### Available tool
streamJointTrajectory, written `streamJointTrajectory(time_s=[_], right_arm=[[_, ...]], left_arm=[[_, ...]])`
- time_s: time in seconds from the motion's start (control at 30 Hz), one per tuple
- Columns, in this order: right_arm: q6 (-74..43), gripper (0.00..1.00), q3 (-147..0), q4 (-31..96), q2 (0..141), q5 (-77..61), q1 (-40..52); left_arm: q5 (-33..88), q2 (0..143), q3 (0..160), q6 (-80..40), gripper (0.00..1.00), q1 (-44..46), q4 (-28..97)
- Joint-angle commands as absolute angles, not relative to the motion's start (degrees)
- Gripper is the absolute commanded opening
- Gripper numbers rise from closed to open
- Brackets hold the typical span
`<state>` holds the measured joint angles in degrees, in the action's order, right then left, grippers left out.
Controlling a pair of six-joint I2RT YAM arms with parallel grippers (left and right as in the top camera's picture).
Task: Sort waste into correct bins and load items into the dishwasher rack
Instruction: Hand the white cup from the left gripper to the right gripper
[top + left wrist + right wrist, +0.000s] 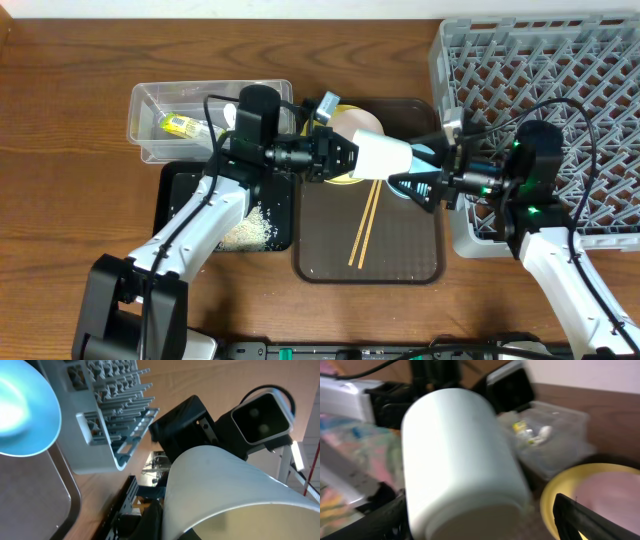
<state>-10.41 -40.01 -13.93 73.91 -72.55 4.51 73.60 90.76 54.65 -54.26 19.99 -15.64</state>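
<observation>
The small white cup (381,154) hangs on its side above the brown tray, held at the rim by my left gripper (338,158), which is shut on it. It also shows in the left wrist view (225,485) and the right wrist view (460,455). My right gripper (412,178) is open, its fingers on either side of the cup's base (475,527). Under it lies the light blue bowl (426,153) (20,410). The yellow plate (338,181) (552,495) carries the upside-down pinkish bowl (357,120). The chopsticks (363,228) lie on the brown tray.
The grey rack (560,80) stands at the right. The clear tub (150,105) holds the wrapper (178,125) and a white scrap (545,432). The black tray (180,200) holds rice (248,230). The brown tray (400,260) lies in the middle.
</observation>
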Motion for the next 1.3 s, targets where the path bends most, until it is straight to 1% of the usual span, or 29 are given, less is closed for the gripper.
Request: streamJointTrajectory(time_s=[0.0,0.23,0.4,0.5,0.63,0.7,0.77,0.8,0.83,0.87,1.0,1.07,1.17,1.2,1.27], right_arm=[[-12.47,0.85,-40.60,-14.15,74.19,-76.16,6.50],[-12.53,0.75,-40.60,-15.49,74.19,-75.70,7.16],[-14.02,0.76,-40.60,-19.35,74.19,-75.00,7.16],[-14.76,0.74,-40.60,-20.62,74.19,-75.00,7.16],[-14.76,0.68,-40.60,-20.34,74.22,-75.05,7.16],[-14.76,0.61,-40.60,-20.34,74.22,-75.02,7.16],[-14.76,0.57,-40.60,-20.34,74.22,-75.00,7.16],[-14.76,0.57,-40.60,-20.34,74.22,-74.96,7.16],[-14.74,0.56,-40.60,-20.34,74.22,-74.78,7.16],[-14.74,0.56,-40.60,-20.34,74.22,-74.26,7.16],[-14.52,0.55,-40.60,-19.38,74.22,-69.58,7.14],[-13.41,0.55,-40.60,-18.15,74.22,-65.93,7.09],[-12.53,0.53,-40.60,-15.03,74.22,-57.12,6.61],[-12.12,0.53,-40.60,-13.82,74.22,-54.13,6.42],[-11.11,0.50,-40.60,-11.49,74.19,-48.47,6.00]], left_arm=[[75.18,90.89,54.65,-54.76,0.06,20.73,-15.97],[75.22,90.89,54.65,-54.76,0.06,21.37,-15.94],[75.22,90.89,54.65,-54.76,0.06,21.34,-15.94],[75.22,90.89,54.65,-54.78,0.06,21.34,-15.94],[75.22,90.89,54.65,-54.76,0.06,21.34,-15.94],[75.22,90.89,54.65,-54.76,0.06,21.34,-15.94],[75.20,90.89,54.65,-54.74,0.07,21.34,-15.94],[75.16,90.89,54.65,-54.70,0.13,21.34,-15.97],[74.81,90.89,54.65,-54.43,0.17,21.34,-15.94],[74.15,90.89,54.65,-53.39,0.24,21.34,-15.94],[69.25,90.89,54.65,-45.63,0.39,21.23,-13.47],[63.11,90.89,54.65,-41.19,0.40,21.10,-8.23],[50.19,90.87,54.65,-33.43,0.42,20.43,1.89],[46.28,90.83,54.68,-31.07,0.45,19.88,4.54],[42.04,90.21,54.68,-27.59,0.48,18.59,7.40]])
